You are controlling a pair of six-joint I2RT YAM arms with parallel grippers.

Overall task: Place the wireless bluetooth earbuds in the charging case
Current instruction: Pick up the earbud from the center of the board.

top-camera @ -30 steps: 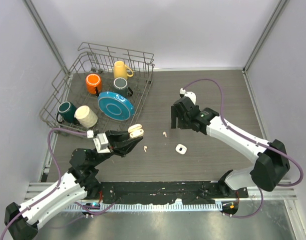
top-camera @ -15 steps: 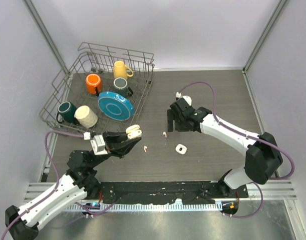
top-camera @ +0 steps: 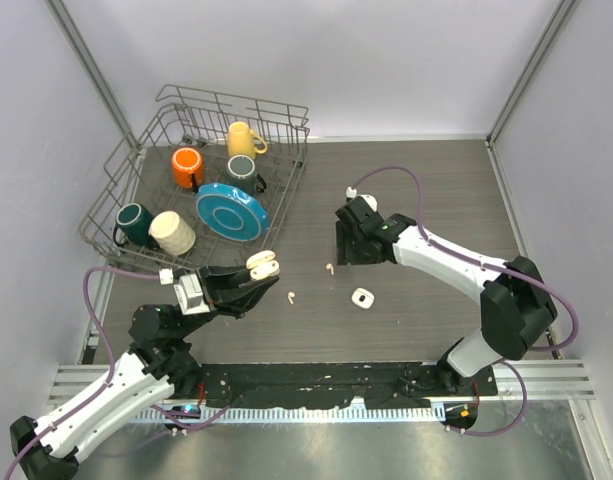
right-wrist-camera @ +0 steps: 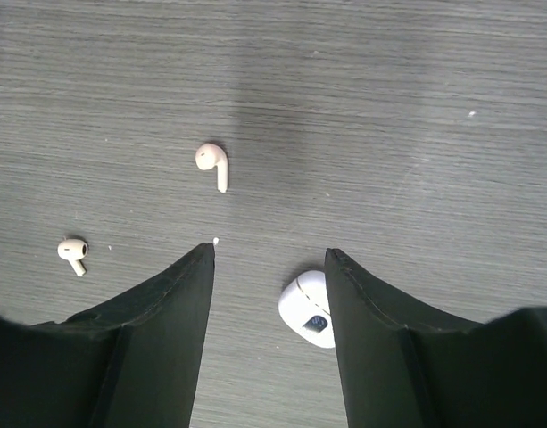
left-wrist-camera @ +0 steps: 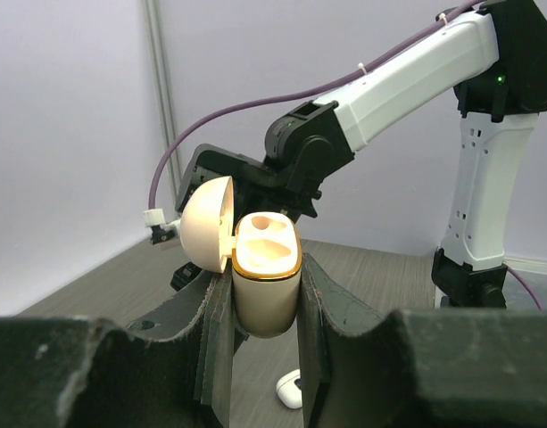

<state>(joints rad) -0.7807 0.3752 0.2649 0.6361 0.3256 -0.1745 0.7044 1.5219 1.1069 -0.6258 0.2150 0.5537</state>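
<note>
Charging case (left-wrist-camera: 268, 254) is pinched by left pincer (left-wrist-camera: 266, 278); earbud (right-wrist-camera: 212, 165), lying eleven o'clock of spread right pincer (right-wrist-camera: 269, 252), could be flicked by off-centre closing.

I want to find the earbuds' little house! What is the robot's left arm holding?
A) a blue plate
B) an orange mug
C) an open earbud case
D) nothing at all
C: the left wrist view shows the case clamped upright between the left fingers, with its lid flipped open.
</note>
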